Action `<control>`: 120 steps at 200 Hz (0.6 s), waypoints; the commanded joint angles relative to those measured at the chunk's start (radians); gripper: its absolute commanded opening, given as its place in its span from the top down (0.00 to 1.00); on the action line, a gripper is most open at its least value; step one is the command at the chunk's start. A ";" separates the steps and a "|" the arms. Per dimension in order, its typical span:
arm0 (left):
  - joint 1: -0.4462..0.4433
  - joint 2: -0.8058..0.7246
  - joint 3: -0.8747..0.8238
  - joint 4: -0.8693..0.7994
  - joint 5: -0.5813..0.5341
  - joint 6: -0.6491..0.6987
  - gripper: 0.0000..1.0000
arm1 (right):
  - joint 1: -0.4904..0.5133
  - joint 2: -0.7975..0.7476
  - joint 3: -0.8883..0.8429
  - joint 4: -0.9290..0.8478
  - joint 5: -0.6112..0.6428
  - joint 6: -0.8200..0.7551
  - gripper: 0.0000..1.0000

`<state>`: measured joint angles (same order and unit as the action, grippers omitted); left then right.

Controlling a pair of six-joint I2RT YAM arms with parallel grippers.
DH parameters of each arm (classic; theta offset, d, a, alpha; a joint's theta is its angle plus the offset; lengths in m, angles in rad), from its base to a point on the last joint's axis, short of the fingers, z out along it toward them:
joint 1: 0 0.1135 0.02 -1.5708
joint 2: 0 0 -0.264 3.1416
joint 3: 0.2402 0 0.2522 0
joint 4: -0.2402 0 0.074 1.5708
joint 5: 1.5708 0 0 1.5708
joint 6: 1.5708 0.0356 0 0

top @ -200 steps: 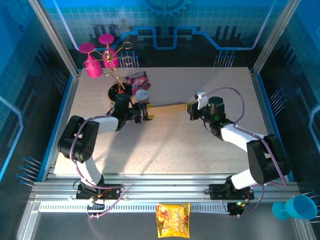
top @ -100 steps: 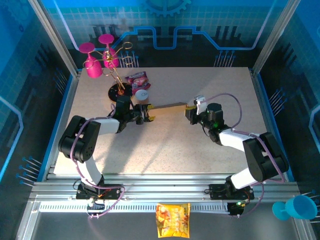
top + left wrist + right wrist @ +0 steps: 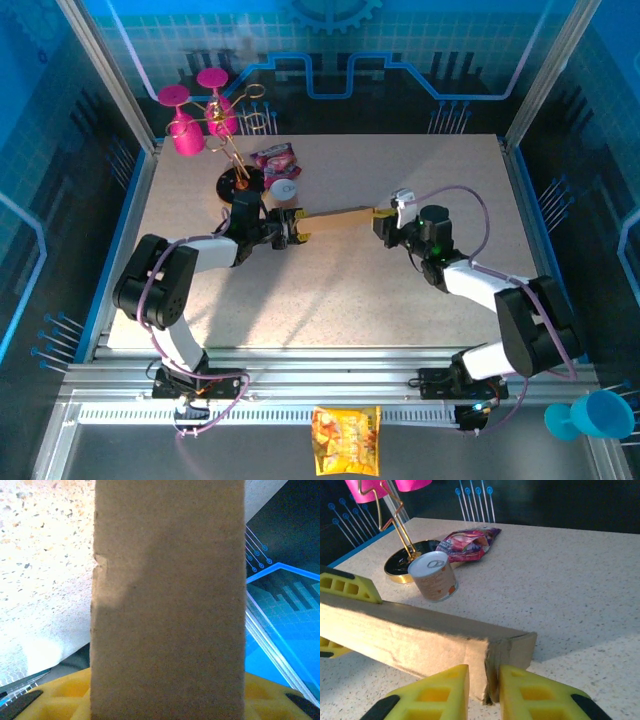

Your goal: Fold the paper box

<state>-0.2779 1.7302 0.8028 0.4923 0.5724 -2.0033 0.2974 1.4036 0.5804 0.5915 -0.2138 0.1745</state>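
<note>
The paper box is a long brown cardboard piece held up above the table's middle, its broad face filling the left wrist view. My left gripper is shut on its left end, with yellow fingers on both sides of the board. My right gripper is at the right end. There the jaws stand open astride the folded end corner. The left finger is clear of the cardboard and the right finger is close beside it.
A small tin can stands just behind the box, next to a purple snack packet and a black-based gold stand with pink glasses. An orange packet lies on the front rail. A blue cup sits at the near right.
My right gripper's jaws have parted from the box's right end, and that arm has shifted slightly. The left gripper keeps its hold.
</note>
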 commanded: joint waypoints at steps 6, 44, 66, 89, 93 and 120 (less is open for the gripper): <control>-0.006 -0.037 0.000 -0.029 0.008 -0.573 0.93 | -0.033 -0.044 0.022 -0.038 -0.021 -0.024 0.76; -0.007 -0.047 0.005 -0.060 0.007 -0.563 0.93 | -0.046 -0.028 0.073 -0.111 -0.085 -0.026 0.75; -0.007 -0.047 0.007 -0.064 0.006 -0.563 0.93 | -0.046 -0.021 0.091 -0.138 -0.111 -0.037 0.75; -0.007 -0.055 0.007 -0.079 0.001 -0.560 0.92 | -0.044 -0.016 0.101 -0.161 -0.122 -0.051 0.77; -0.007 -0.055 0.009 -0.079 0.002 -0.560 0.92 | -0.044 -0.014 0.106 -0.168 -0.125 -0.054 0.78; -0.006 -0.052 0.014 -0.077 0.000 -0.562 0.92 | -0.042 0.003 0.118 -0.189 -0.123 -0.065 0.81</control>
<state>-0.2779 1.7069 0.8028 0.4328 0.5720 -2.0033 0.2619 1.3872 0.6643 0.4435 -0.3164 0.1390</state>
